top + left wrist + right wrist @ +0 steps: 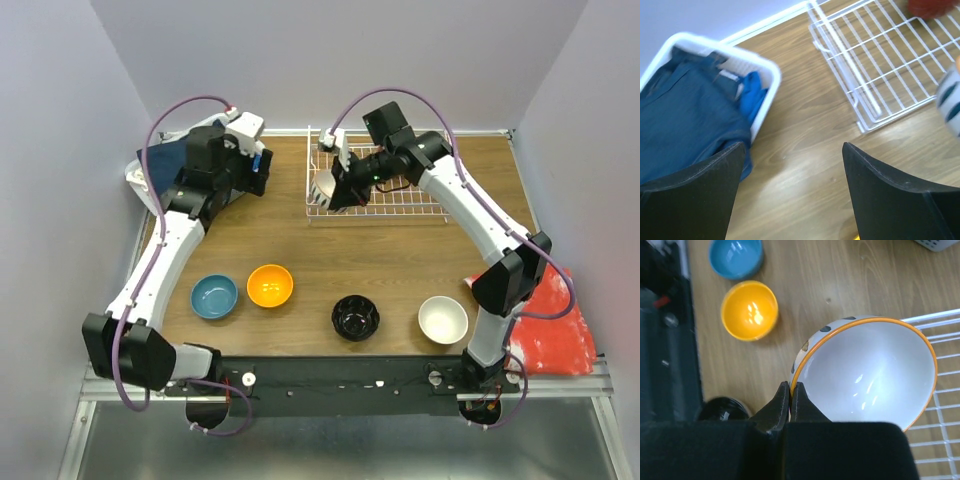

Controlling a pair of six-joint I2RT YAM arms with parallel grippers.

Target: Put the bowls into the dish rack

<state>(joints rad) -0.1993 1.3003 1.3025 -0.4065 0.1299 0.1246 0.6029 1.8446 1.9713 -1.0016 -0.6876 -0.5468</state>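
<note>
**Fig.** Bowl-loading step, seen from the room.

**R gripper** (pixel 790 388): jaws pinched together on the rim of a white glazed bowl w/ orange edge and dark spots (pixel 867 372), one finger inside the wall, one outside. The bowl hangs tilted, mouth toward the wrist cam. It sits at the left end of the shallow white wire-grid dish rack (pixel 400 203), partly over the wires and partly over the brown wooden table (pixel 400 262). Whether it touches the wires I cannot tell.

**Handling (est.):** rigid, glossy, prob. slick and liable to chip. It looks light enough for a rim pinch, but held at one edge it could pivot in the pads. It is best lowered until the base seats on the grid before letting go.

**L gripper** (pixel 792 150): fingers wide apart, nothing between them. It hovers above bare table between the white plastic basket (pixel 771 70) w/ dark blue cloth (pixel 685 115) and the rack's near corner.

**Waiting on the table**, in a row nr. the arm bases, all upright:
- small blue bowl (pixel 214 296)
- orange bowl (pixel 270 285), just beside the blue one
- glossy black bowl (pixel 355 317)
- plain white bowl (pixel 443 319)

The same rim pinch should suit each of them.
</note>
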